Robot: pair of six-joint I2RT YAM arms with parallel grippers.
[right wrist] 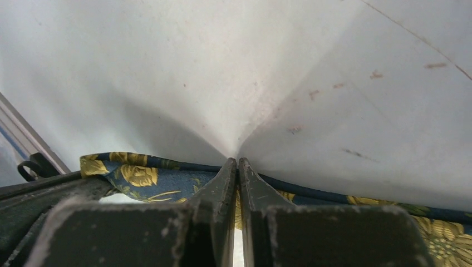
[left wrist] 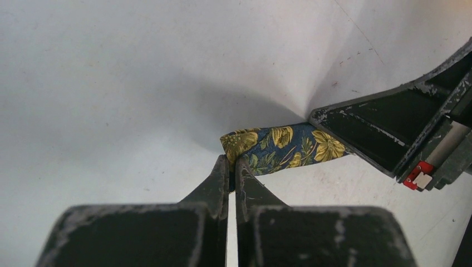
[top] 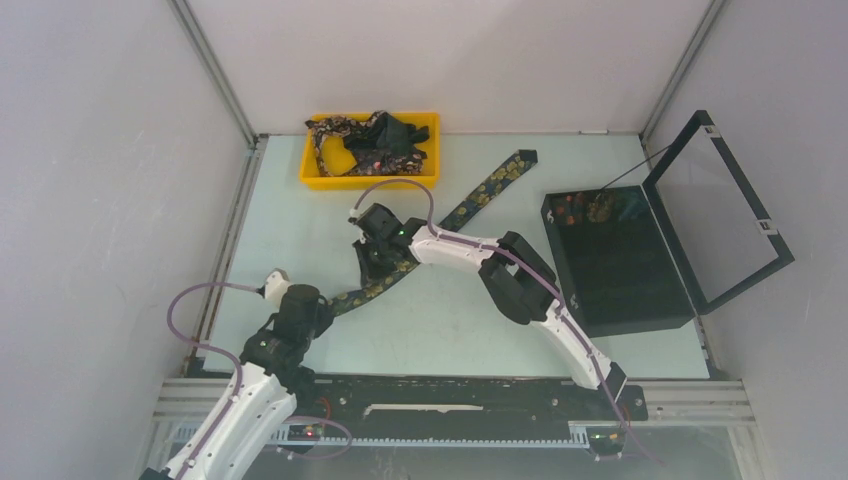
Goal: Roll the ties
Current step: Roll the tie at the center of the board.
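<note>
One tie [top: 490, 185], dark blue with yellow flowers, lies stretched diagonally across the table from the back right towards the front left. My left gripper [top: 325, 305] is shut on its near end; in the left wrist view the fingertips [left wrist: 225, 167] pinch the folded tip of the tie [left wrist: 278, 146]. My right gripper [top: 372, 272] is shut on the same tie a little further along. In the right wrist view its jaws [right wrist: 238, 162] close over the edge of the fabric [right wrist: 139, 175]. More ties [top: 365, 135] lie heaped in the tray.
A yellow tray [top: 312, 180] stands at the back of the table. A black hinged box [top: 620, 275] with its lid raised sits at the right. The right gripper's body [left wrist: 401, 125] shows close by in the left wrist view. Metal frame rails run along the table's edges.
</note>
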